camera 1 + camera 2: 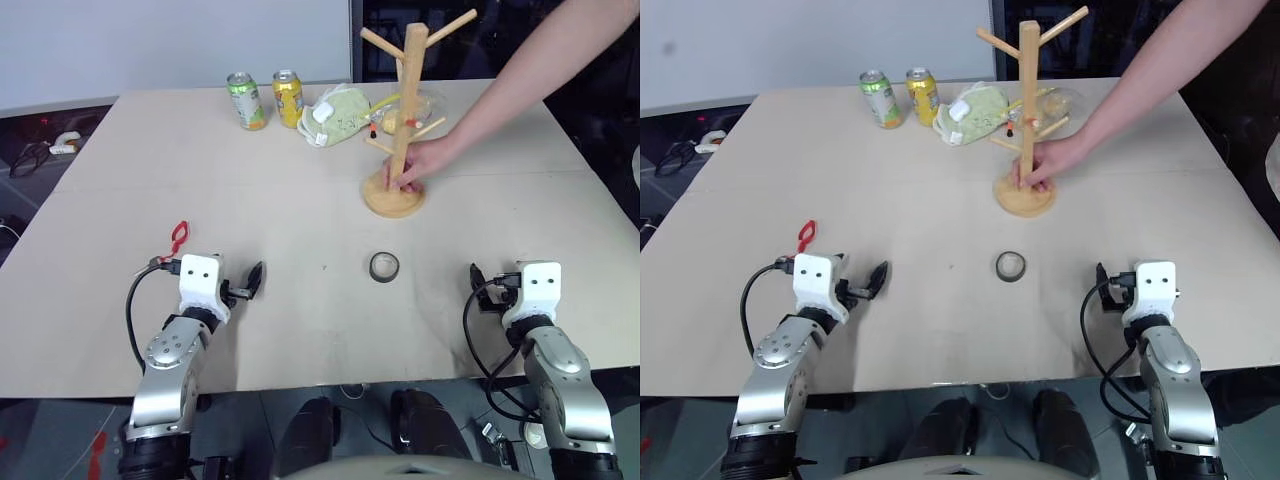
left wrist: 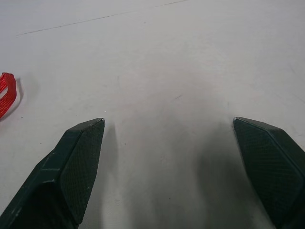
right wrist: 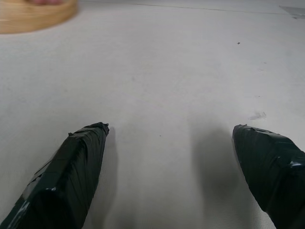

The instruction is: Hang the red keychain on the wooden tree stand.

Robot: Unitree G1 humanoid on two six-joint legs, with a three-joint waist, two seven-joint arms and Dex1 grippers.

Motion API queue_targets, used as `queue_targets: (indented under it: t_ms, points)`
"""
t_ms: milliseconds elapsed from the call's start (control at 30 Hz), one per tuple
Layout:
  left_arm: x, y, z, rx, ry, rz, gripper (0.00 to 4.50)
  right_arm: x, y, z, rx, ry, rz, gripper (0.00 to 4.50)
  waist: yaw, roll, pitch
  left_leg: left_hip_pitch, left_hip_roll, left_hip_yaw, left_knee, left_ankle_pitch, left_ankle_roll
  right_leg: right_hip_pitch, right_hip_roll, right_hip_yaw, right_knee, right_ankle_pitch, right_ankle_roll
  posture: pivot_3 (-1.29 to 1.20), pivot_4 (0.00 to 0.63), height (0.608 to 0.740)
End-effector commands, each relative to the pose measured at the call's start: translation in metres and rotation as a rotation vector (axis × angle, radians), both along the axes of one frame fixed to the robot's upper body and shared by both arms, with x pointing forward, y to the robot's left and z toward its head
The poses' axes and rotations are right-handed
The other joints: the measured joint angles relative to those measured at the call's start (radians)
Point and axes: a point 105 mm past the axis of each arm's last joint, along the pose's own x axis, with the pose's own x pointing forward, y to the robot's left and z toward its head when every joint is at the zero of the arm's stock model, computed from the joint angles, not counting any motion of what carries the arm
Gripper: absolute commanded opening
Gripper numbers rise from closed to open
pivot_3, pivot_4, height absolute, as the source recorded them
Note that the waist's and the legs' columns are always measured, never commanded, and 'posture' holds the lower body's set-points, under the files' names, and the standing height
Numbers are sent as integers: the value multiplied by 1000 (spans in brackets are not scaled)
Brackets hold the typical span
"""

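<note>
red keychain (image 2: 6,94) — cut off at edge

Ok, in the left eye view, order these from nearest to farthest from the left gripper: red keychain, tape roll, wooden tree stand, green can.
1. The small red keychain, on the table just beyond the left gripper, to its left.
2. The dark round tape roll, mid-table to its right.
3. The green drink can at the far edge and the light-wood tree stand, far right: too close to call.

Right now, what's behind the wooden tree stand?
Behind the wooden tree stand lie a yellowish bag and clear plastic wrap; the pole and pegs cover part of them.
</note>
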Motion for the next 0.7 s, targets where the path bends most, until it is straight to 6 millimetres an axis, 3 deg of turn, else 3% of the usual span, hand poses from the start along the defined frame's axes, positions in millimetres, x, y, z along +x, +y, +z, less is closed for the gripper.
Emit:
queue_targets:
  t_ms: [33,700]
  points:
    - [-1,-3,-9,-6,48,-16,4438,1,0,9,-12,-34,-4,4500,0,0,0,0,0,0,0,0,0,0,0,0,0,0,0,0,150,740]
    - [-6,-1,-5,-2,46,-22,4438,6,1,15,-34,-50,39,4500,0,1,1,-1,0,-3,-2,0,0,0,0,-1,-2,0,0,0,150,740]
